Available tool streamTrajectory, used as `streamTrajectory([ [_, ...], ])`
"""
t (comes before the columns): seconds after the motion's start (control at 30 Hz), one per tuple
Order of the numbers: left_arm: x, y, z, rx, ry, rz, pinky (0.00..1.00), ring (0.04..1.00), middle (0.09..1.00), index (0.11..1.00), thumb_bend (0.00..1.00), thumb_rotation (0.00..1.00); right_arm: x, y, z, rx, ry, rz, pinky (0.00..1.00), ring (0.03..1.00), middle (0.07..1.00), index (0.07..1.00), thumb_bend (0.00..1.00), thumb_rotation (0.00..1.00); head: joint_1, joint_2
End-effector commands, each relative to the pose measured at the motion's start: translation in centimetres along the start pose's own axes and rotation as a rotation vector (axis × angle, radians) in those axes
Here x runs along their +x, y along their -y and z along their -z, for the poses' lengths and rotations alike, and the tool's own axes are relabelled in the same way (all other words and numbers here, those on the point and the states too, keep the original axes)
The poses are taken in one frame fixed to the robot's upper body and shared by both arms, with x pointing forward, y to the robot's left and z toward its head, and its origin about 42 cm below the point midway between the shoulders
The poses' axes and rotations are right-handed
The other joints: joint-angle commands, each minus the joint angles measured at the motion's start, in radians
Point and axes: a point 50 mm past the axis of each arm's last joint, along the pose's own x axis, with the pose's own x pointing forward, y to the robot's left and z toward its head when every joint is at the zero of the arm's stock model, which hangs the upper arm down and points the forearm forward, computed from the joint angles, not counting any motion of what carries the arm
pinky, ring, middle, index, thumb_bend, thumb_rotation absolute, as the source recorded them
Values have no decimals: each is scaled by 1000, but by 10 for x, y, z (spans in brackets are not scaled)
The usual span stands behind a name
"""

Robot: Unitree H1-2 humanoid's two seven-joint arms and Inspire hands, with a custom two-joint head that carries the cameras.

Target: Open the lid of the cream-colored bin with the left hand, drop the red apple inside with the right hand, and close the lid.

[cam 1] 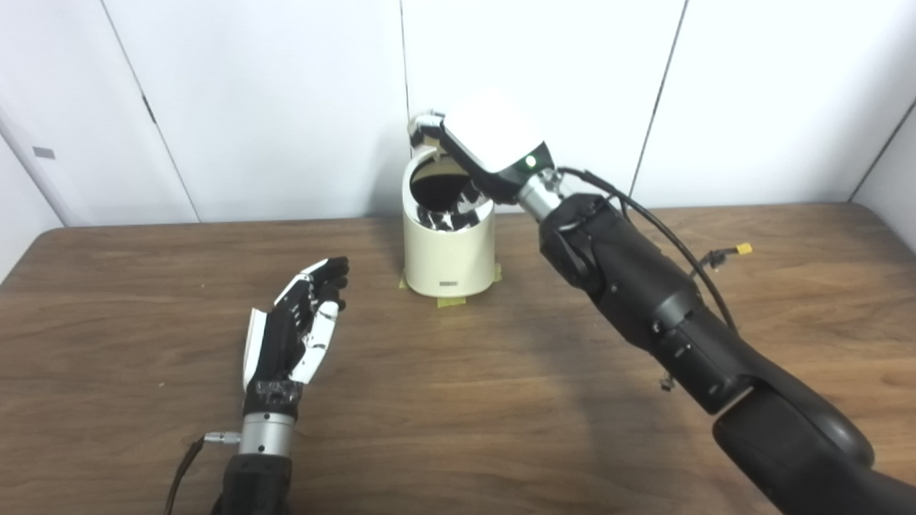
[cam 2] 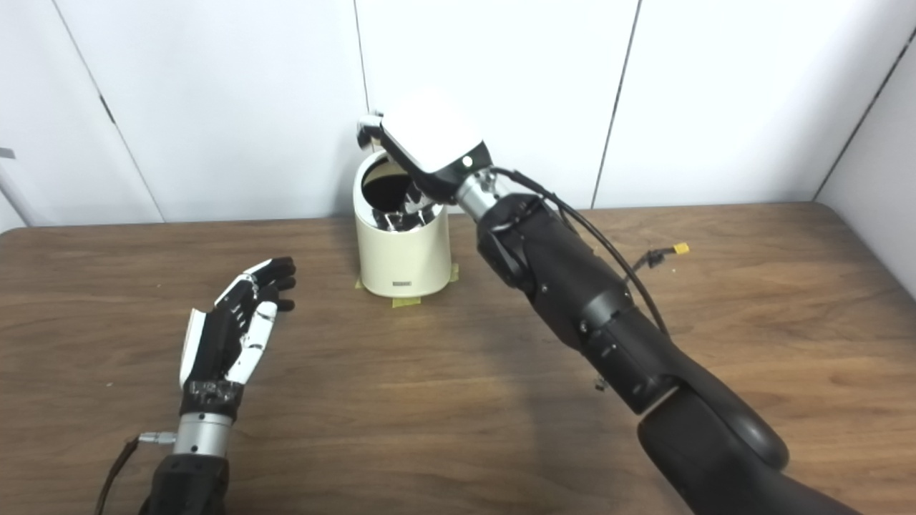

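Observation:
The cream-colored bin [cam 1: 449, 254] stands at the back middle of the wooden table [cam 1: 458, 400], held by yellow tape at its base. Its mouth [cam 2: 383, 192] is uncovered and dark inside; I cannot make out the lid, which may be behind the hand. My right hand [cam 1: 490, 143] hovers over the mouth, white back up, thumb [cam 1: 458, 207] dipping into the opening and fingers reaching over it toward the wall. No red apple shows in either view. My left hand [cam 1: 297, 325] rests low over the table, left of the bin and apart from it, open and holding nothing.
A white panelled wall [cam 1: 286, 107] rises right behind the bin. A black cable with a yellow plug [cam 1: 743, 249] hangs from the right forearm over the table. Bare wood lies in front of the bin and between the arms.

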Motion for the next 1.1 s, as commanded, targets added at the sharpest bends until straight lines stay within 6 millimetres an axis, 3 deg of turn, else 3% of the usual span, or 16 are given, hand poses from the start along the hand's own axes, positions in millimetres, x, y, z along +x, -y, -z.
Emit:
streamTrajectory([
  [0.0,2,0,-5,14,43,5,675,770,791,776,282,675,15,23,8,6,9,129,188,262,532,439,528,5,-1,1],
  [0.17,3,0,-4,9,44,7,674,770,790,774,288,680,11,23,7,16,-33,205,123,199,480,468,529,6,-1,2],
  [0.27,3,0,-5,7,38,8,677,772,791,775,288,683,6,24,8,59,-64,255,135,208,456,500,526,10,-1,1],
  [0.37,3,0,-4,8,40,7,679,773,791,776,284,669,-2,24,10,130,-100,280,261,342,470,501,521,14,0,0],
  [0.47,3,0,-4,12,39,4,673,767,785,773,285,666,-11,27,12,177,-133,302,456,562,632,496,504,153,0,-1],
  [0.5,3,0,-4,8,37,5,674,768,785,773,285,665,-16,30,12,199,-153,314,486,599,661,606,557,300,0,-1],
  [0.57,3,0,-4,2,30,4,676,771,788,775,287,664,-28,35,13,254,-191,349,461,585,662,689,559,399,-1,2],
  [0.63,3,-1,-4,2,25,3,679,776,792,777,292,665,-43,39,15,323,-240,386,424,535,625,675,517,396,-1,1],
  [0.7,4,-1,-3,5,28,4,682,778,795,778,289,662,-61,39,20,402,-286,450,352,438,523,528,498,206,0,0],
  [0.83,5,-2,-3,14,29,1,675,775,793,774,288,663,-99,32,25,648,-406,506,309,390,464,486,490,152,0,-1],
  [0.97,5,-4,-3,20,32,1,674,776,792,773,272,657,-142,25,18,873,-477,447,347,410,479,487,487,149,-1,0],
  [1.07,4,-5,-3,23,31,3,679,774,789,768,267,682,-173,13,11,996,-517,393,450,526,573,494,483,160,3,-1],
])
